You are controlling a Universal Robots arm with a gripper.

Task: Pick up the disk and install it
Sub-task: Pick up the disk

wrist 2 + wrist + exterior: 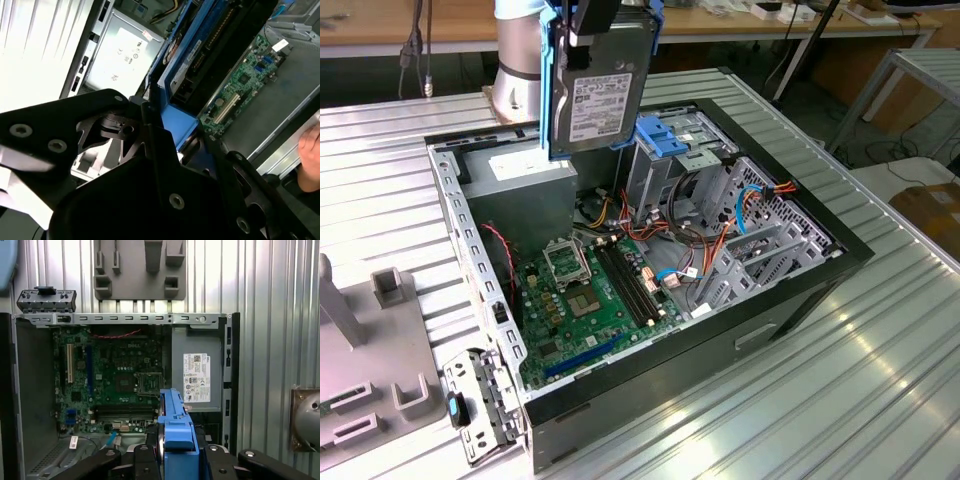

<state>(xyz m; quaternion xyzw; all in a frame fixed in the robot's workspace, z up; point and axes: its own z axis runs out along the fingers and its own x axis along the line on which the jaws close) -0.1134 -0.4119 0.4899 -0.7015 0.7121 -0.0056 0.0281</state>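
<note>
Exterior view: pincer (592, 30) is clamped on the top end of the disk (598, 85). The disk hangs upright with its label face out, high over the open case (760, 330), above the PSU (525, 190). It is just beside the bay (665, 160) with the blue bracket (665, 132) and touches nothing in the case. The case sits on the ribbed worktop (820, 420).

First wrist view: the disk is edge-on, with its blue rail (176, 425) running between the two black fingers (145, 460). The board (120, 385) is well apart below.

Handling, my read:
- Dense metal block, stiff, heavy for its size. No give under the pads.
- Bare metal faces look smooth, so probably slippery. Grip force matters.
- Shock-sensitive: a drop or a hard knock on the bay edge likely kills it.
- The rails are thin plastic and will flex or snap if squeezed hard or levered.

Where to hold: squeeze across the two flat faces on solid metal, as it seems to be now. Keep off the rails, the connector end and the circuit side. Held at one end, the long body hangs below the grip, so I'd expect it to pivot or swing if the clamp is light.
</note>
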